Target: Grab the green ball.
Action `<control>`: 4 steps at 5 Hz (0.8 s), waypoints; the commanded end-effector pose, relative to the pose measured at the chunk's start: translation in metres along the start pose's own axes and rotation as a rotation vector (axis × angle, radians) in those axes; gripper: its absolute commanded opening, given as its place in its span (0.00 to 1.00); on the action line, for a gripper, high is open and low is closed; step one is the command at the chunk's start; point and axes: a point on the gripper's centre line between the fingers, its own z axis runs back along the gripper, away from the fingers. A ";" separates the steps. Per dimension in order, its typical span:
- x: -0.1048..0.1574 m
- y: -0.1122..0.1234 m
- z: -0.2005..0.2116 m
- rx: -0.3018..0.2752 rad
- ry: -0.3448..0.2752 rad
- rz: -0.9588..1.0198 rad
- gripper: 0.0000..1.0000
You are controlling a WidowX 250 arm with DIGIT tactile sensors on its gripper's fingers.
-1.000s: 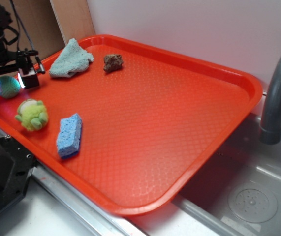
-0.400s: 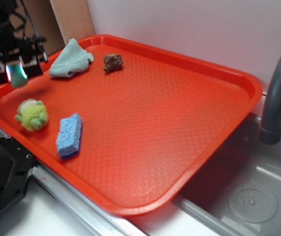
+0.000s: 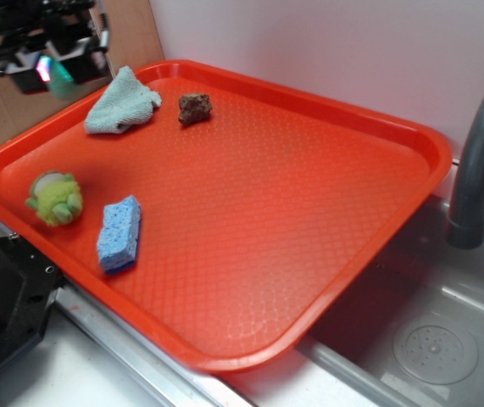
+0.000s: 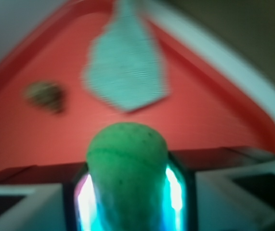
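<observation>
My gripper (image 3: 55, 69) is shut on the green ball (image 3: 61, 71) and holds it in the air above the far left corner of the red tray (image 3: 250, 212). In the exterior view only a sliver of the ball shows between the lit pads. In the wrist view the green ball (image 4: 126, 168) fills the space between the two glowing pads of the gripper (image 4: 127, 192), squeezed tall and narrow. The tray lies well below it.
On the tray lie a pale teal cloth (image 3: 123, 102) at the far left, a brown lump (image 3: 195, 108), a yellow-green and white plush toy (image 3: 55, 197) and a blue sponge (image 3: 119, 232). A grey faucet (image 3: 479, 161) and sink (image 3: 432, 343) stand at the right.
My gripper has risen from the tray's left edge with the green ball in it and moved up and toward the far corner. The other things have not moved.
</observation>
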 end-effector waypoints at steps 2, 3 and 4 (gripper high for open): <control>0.043 -0.049 -0.001 0.012 0.100 -0.524 0.00; 0.036 -0.050 -0.007 0.036 0.115 -0.497 0.00; 0.033 -0.057 0.006 0.101 0.077 -0.526 0.00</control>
